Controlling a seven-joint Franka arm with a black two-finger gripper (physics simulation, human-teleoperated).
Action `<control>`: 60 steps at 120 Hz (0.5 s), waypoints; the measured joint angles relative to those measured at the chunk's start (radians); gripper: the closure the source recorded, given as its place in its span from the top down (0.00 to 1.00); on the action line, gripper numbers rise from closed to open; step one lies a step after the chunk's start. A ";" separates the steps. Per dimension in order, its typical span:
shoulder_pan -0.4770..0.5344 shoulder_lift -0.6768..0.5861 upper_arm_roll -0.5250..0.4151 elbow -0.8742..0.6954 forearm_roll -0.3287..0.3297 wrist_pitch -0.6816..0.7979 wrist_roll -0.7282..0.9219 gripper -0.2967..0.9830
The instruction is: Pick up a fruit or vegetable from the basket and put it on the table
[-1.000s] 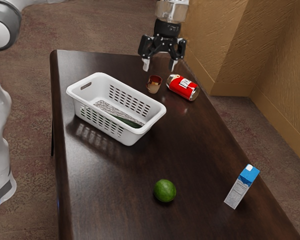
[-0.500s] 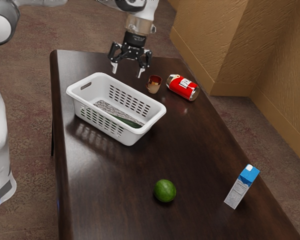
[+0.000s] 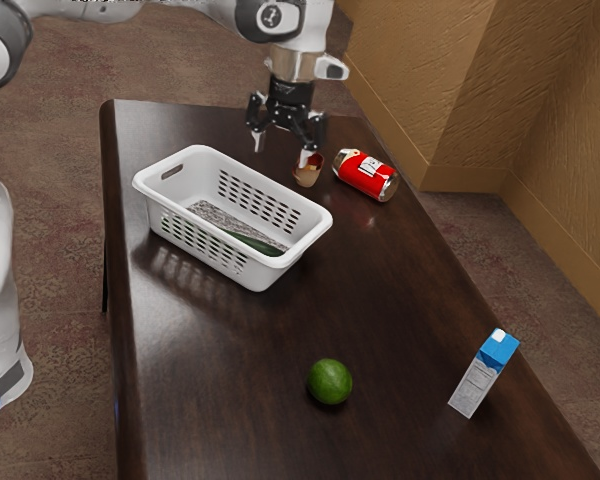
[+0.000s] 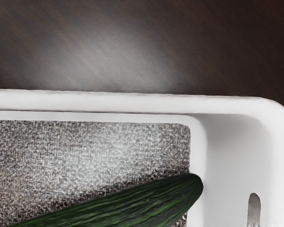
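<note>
The table (image 3: 210, 380) carries, in its far half toward the exterior view's left, a white basket (image 3: 265, 272). The gripper (image 3: 281, 150) hangs raised near it, fingers spread and empty. Inside the basket lies the cucumber (image 3: 250, 241), presumably firm, moderately heavy and slick-skinned, best grasped across its narrow width at mid-length.

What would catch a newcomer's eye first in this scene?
Probably the white basket on the dark table, with a dark green cucumber lying inside it. Next, likely the bright red can on its side, near the table's edge toward the textured wall, and the round green fruit standing out on the bare tabletop. The open gripper hangs above the table, near the basket.
</note>
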 joint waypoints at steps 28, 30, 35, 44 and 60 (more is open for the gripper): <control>-0.060 -0.108 -0.007 -0.185 0.003 0.074 0.326 0.77; -0.058 -0.127 -0.008 -0.215 0.003 0.086 0.345 0.77; -0.058 -0.157 -0.009 -0.265 0.003 0.112 0.392 0.77; -0.055 -0.195 -0.021 -0.335 0.003 0.154 0.468 0.77; -0.018 -0.246 -0.027 -0.444 0.003 0.230 0.584 0.77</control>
